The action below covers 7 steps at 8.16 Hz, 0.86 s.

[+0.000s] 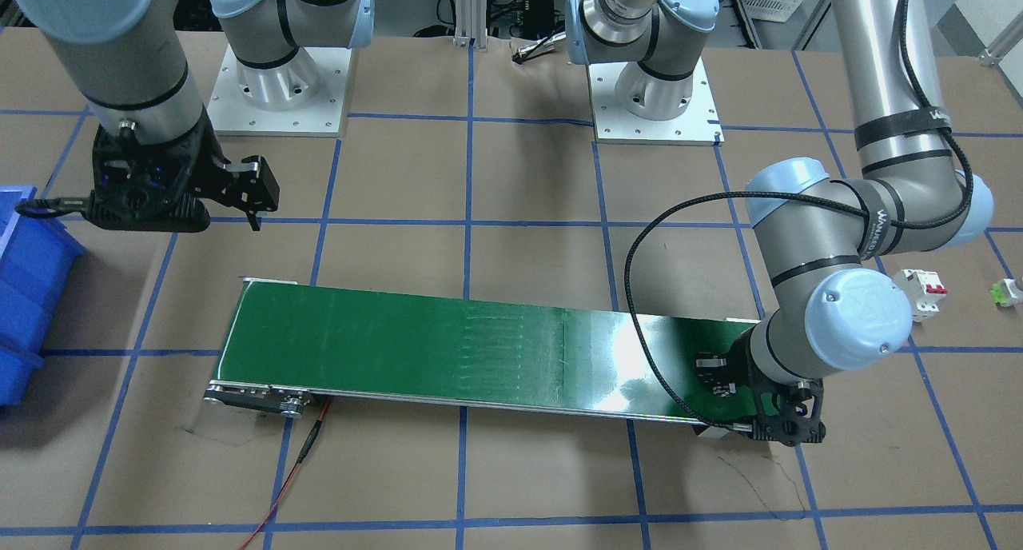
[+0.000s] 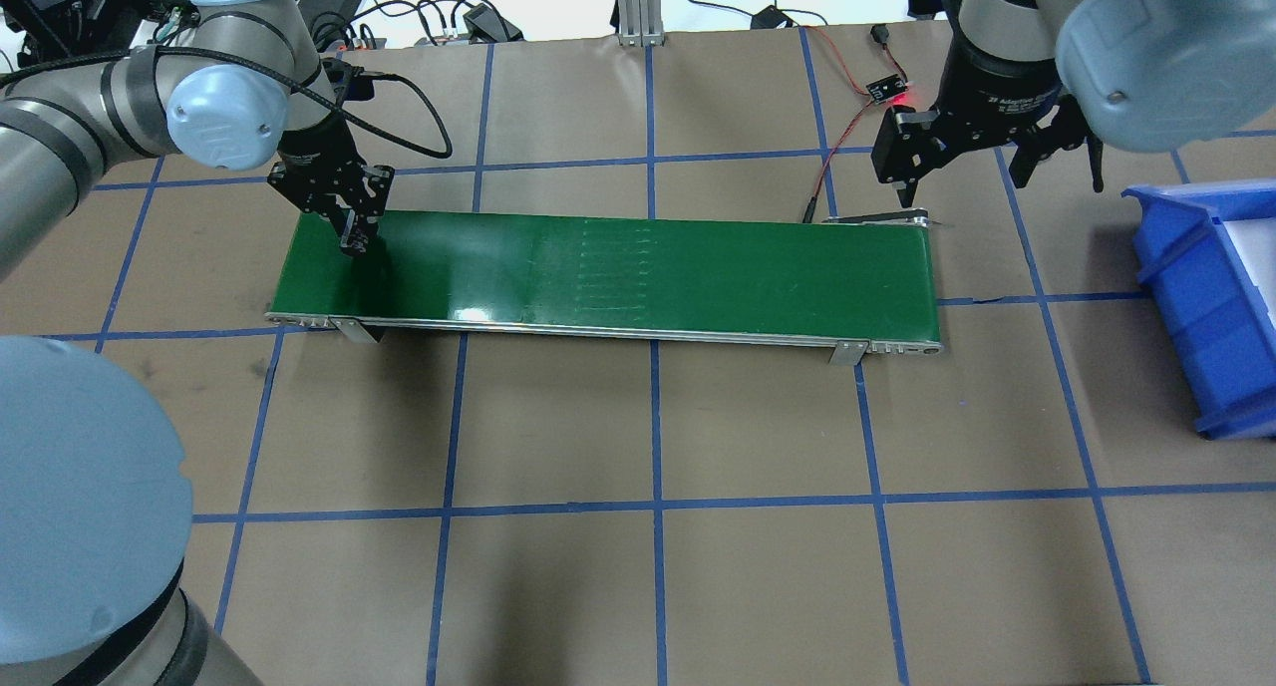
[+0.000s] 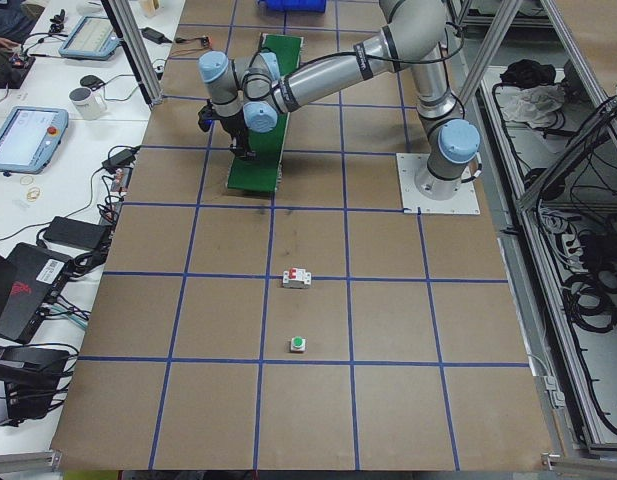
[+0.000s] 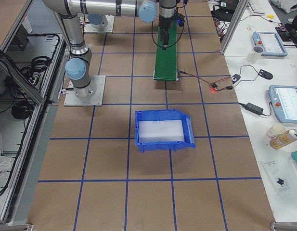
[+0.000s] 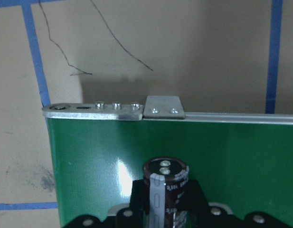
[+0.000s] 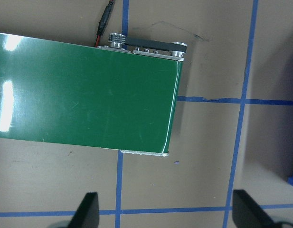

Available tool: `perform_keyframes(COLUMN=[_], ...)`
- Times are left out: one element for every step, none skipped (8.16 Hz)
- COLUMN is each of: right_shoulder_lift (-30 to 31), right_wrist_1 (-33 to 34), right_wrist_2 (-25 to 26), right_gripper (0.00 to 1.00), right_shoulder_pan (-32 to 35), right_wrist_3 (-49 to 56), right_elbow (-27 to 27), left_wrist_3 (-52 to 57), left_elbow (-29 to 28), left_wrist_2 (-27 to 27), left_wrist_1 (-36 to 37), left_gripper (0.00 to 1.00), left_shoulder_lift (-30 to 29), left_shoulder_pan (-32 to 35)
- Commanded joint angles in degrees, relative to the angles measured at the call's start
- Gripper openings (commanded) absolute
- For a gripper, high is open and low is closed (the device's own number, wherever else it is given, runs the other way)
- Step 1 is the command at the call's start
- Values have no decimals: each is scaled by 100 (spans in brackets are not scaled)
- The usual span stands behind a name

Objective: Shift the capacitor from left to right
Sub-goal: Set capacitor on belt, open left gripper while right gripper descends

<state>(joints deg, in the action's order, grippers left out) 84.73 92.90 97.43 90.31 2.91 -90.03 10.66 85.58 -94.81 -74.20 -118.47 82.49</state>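
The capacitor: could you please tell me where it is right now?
In the left wrist view the capacitor lies tilted in the left gripper, over the green conveyor belt's left end, near its corner bracket.

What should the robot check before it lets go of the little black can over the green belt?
1. The capacitor is gripped in the left tool: ok.
2. The capacitor is over the green belt, inside its edges: ok, though it is close to the belt's left end.
3. The capacitor's bottom touches the belt: cannot tell, the tool hides it.
4. The right tool is open: ok.
5. The right tool is near the belt's right end: ok.
6. The blue bin stands past the belt's right end: ok.
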Motion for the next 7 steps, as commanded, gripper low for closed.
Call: perform_keyframes(right_shoulder_lift=[-501,-502,-475,-510,-536,-685,-756], right_wrist_1=[374,969,1141,1212,1291,1292,1283], right_wrist_2=[-702,-908,-936,-1058,-1224,-1261,-1340], right_gripper=[100,100,100,100,100,100,84], right_shoulder_pan=[-40,-40,-40,-40,-40,-40,-49], right_wrist_3=[-1,51,60,25,60,60,69], right_elbow=[-128,-347,-532,-586,-586,-586,-638], left_wrist_3=[-107,-282,-527,-564,-626,-766,-767], left_elbow=[21,-41,-41,-41,-50,-67,-129], left_wrist_2=[-28,-20,-28,-37,-29,-28,-28], left_wrist_1=[63,63,46,-15,-233,-514,-682], left_gripper=[96,100,100,100,100,100,100], left_shoulder_lift=[17,43,156,349,603,806,1051], left_shoulder_pan=[109,188,267,320,346,373,364])
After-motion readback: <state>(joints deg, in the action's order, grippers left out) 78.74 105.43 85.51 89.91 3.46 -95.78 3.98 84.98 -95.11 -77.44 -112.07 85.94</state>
